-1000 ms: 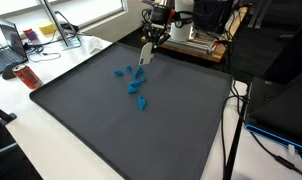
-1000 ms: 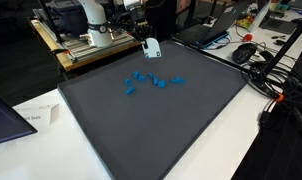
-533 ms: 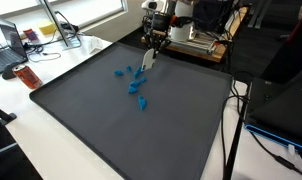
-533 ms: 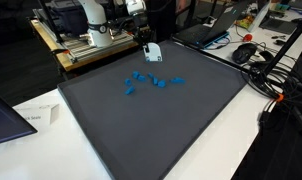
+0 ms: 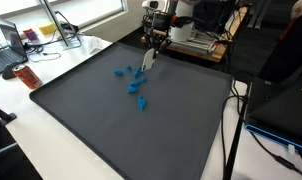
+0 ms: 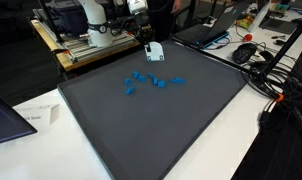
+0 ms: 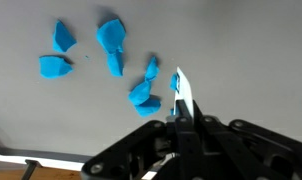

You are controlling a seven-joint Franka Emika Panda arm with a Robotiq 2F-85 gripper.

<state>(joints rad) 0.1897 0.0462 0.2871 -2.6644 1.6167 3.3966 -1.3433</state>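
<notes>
Nearest: white card (image 6: 36,117), on the pale table beside the left corner of the dark mat (image 6: 161,135). Middle ground: blue fragments (image 6: 146,81), a loose scatter of irregular bits flat on the mat, some touching and others apart. Beyond them, by the mat's far edge: white flat piece (image 6: 153,50), thin, hanging edge-down and apparently clear of the mat, just past the scatter. In the wrist view this white flat piece (image 7: 183,97) shows a blue fleck at its free tip. Gripper (image 6: 148,38): clenched on the piece's upper end, jaws pressed together. Farthest: robot arm (image 6: 91,15), behind the mat. Risk, as judged: the pinch takes only a narrow end, so the piece could swivel or slip out. Brought down carelessly, its edge could strike the fragments and scatter them.
</notes>
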